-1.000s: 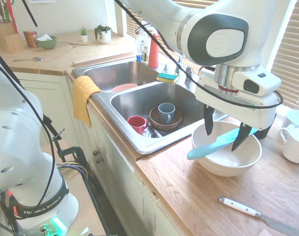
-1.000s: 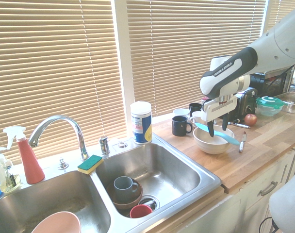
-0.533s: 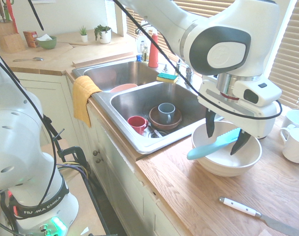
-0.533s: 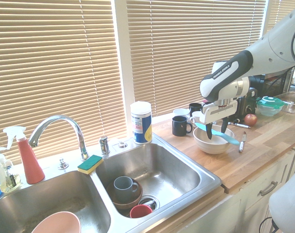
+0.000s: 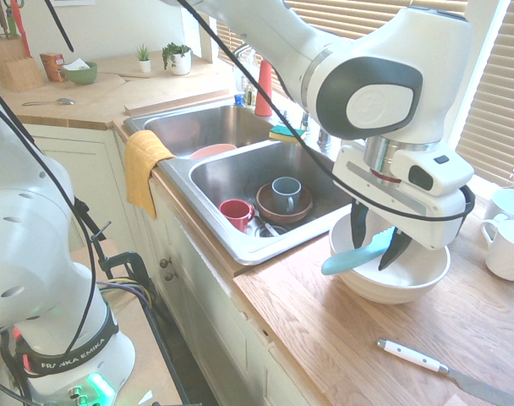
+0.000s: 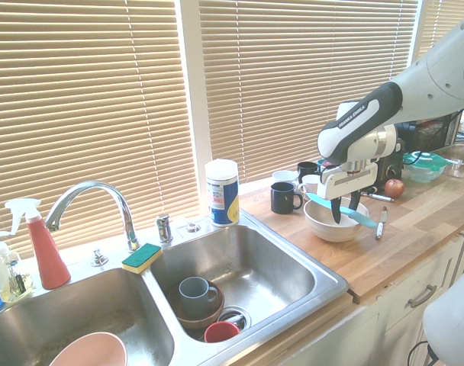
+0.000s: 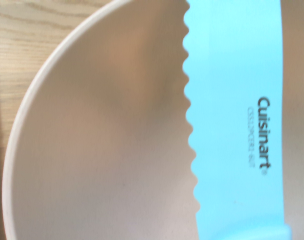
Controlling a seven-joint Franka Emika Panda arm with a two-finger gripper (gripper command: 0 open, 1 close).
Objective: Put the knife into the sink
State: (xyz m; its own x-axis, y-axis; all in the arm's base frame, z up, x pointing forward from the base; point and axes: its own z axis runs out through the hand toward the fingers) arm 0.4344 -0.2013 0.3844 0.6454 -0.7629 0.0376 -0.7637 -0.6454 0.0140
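Your gripper [image 5: 374, 241] stands open around the teal knife [image 5: 358, 256] across the bowl [image 5: 398, 286]; an off-centre pinch (2 fingers, smooth plastic) could twist it.

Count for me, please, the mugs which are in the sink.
2: the grey mug is in the brown bowl, the red mug beside this bowl. The sink's walls may hide more.
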